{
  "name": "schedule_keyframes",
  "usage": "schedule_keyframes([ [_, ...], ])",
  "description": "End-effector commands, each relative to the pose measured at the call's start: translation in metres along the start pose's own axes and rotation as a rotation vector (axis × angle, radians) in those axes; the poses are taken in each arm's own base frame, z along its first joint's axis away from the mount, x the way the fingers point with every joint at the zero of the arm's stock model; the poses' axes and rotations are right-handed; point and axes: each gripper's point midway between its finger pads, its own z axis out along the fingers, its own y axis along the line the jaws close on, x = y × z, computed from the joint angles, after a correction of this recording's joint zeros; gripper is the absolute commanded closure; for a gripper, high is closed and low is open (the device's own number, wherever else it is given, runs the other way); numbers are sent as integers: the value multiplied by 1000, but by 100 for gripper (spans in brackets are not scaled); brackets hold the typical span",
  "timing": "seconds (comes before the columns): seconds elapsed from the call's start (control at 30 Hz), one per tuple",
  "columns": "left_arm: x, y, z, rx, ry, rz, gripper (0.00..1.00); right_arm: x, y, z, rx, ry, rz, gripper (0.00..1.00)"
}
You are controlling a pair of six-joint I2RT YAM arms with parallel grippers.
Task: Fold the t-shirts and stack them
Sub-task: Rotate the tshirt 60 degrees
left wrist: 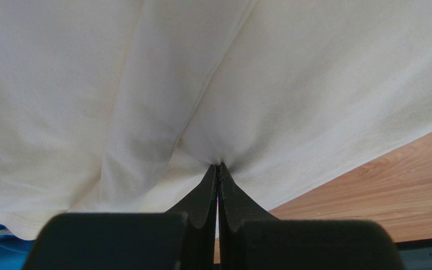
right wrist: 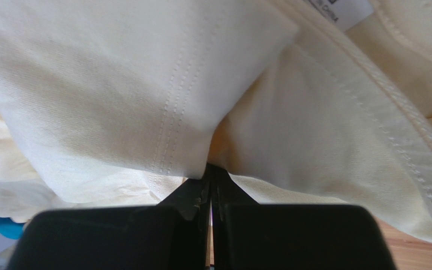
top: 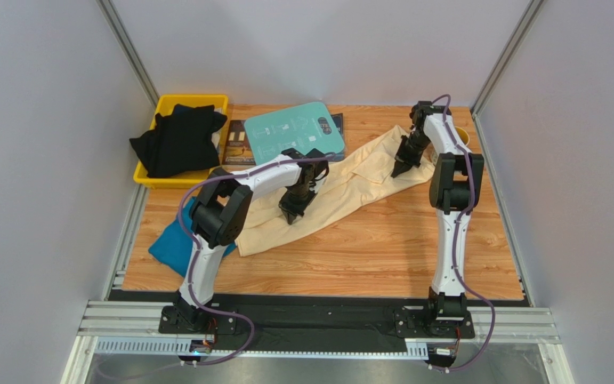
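Note:
A cream-yellow t-shirt (top: pixel 350 180) lies stretched at a slant across the wooden table. My left gripper (top: pixel 292 210) is shut on its lower middle; in the left wrist view the cloth (left wrist: pixel 145 84) puckers into the closed tips (left wrist: pixel 219 165). My right gripper (top: pixel 402 168) is shut on the shirt's far right end. In the right wrist view a stitched hem fold (right wrist: pixel 117 84) drapes over the closed tips (right wrist: pixel 210 167), and a white neck label (right wrist: pixel 336 10) shows. A teal-blue t-shirt (top: pixel 170 240) lies bunched at the left edge. Black t-shirts (top: pixel 178 140) are heaped in a bin.
The yellow bin (top: pixel 144 174) stands at the back left corner. A rigid teal board with white print (top: pixel 294 132) lies at the back middle, on top of a dark printed sheet (top: pixel 236 144). Bare wood (top: pixel 382 248) lies in front of the cream shirt. Grey walls close in both sides.

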Motion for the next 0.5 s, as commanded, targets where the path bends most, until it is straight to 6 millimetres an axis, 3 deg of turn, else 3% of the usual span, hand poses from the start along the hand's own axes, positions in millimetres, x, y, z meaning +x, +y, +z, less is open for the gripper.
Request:
schedule_keyframes([
  [0.0, 14, -28, -7, 70, 27, 75, 100, -32, 20, 29, -84, -60, 12, 100],
  [0.27, 12, -46, -15, 135, 23, 110, 100, -80, 25, 28, -222, -164, 71, 100],
  [0.47, 12, -82, -26, 291, 21, 117, 100, -120, 5, 17, -319, -241, 177, 100],
])
